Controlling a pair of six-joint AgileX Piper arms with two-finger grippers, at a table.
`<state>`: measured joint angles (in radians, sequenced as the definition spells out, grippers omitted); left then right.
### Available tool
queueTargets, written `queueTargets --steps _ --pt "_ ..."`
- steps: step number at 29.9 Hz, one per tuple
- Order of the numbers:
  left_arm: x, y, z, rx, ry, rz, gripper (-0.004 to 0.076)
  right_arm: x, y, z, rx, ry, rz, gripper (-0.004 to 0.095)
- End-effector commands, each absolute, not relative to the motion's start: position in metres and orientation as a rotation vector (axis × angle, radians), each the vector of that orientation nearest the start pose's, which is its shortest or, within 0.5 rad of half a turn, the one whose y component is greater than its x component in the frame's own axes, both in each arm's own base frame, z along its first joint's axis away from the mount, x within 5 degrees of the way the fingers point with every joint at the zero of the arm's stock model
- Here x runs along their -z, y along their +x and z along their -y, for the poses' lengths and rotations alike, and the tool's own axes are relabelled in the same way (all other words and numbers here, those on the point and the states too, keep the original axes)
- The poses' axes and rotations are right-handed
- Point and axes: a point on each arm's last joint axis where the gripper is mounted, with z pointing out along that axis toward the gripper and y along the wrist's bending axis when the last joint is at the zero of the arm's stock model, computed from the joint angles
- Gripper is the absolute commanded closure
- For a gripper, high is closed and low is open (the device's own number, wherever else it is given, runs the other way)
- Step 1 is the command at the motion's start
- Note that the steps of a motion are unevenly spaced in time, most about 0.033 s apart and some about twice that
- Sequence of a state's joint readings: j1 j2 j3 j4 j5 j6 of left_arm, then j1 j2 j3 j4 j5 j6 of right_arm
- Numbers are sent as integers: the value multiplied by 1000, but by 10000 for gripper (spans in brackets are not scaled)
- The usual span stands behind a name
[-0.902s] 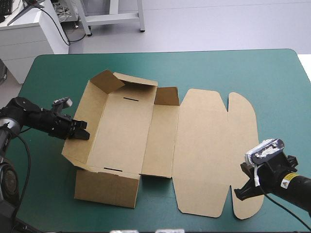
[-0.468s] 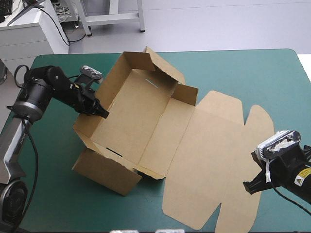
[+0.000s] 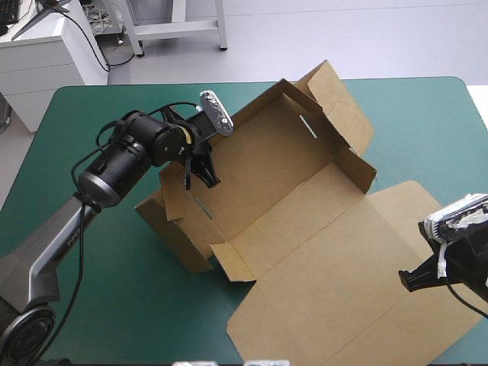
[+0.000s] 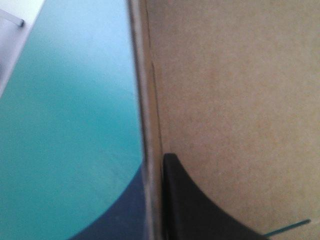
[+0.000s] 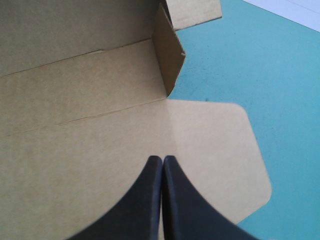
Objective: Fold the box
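The brown box (image 3: 293,183) lies diagonally on the teal-green cover (image 3: 91,107), with its tray open and its lid (image 5: 200,145) flat. The left gripper (image 3: 202,174) pinches the tray's long side wall (image 4: 145,100), 1 finger inside. The right gripper (image 5: 162,161), fingers pressed together, points across the lid toward the tray, probably only hovering. The left arm is nearer the walls.

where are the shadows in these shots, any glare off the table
High view: even light, just a soft shadow on the cover hugging the box, no glare. Left wrist view: a dark shadow patch lies on the cover right beside the box. Right wrist view: the upright flap looks shaded, the flat lid evenly lit.
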<state>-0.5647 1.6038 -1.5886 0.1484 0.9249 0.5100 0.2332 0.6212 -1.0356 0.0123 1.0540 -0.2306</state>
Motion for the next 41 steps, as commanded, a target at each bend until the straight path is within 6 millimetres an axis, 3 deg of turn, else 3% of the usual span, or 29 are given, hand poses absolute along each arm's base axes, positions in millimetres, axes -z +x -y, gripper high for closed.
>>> queueTargets --steps 1,13,19,25,32,41 --pt "-411 298 186 -323 1248 -1842 732 -426 77 -18 1 -454 -1979 927" --pt "-423 273 221 -533 1361 -1605 732 -426 77 -18 -30 -406 -1990 927" --pt "-414 265 229 -586 1444 -1552 732 -426 77 -18 -34 -398 -1991 927" --pt "-406 262 226 -683 1445 -1481 732 -425 76 -17 -48 -379 -2008 927" --pt "-404 252 223 -649 1422 -1344 732 -425 76 -17 -48 -379 -2008 927" --pt "-376 244 216 -677 1519 -1306 732 -425 76 -17 -55 -366 -2005 927"
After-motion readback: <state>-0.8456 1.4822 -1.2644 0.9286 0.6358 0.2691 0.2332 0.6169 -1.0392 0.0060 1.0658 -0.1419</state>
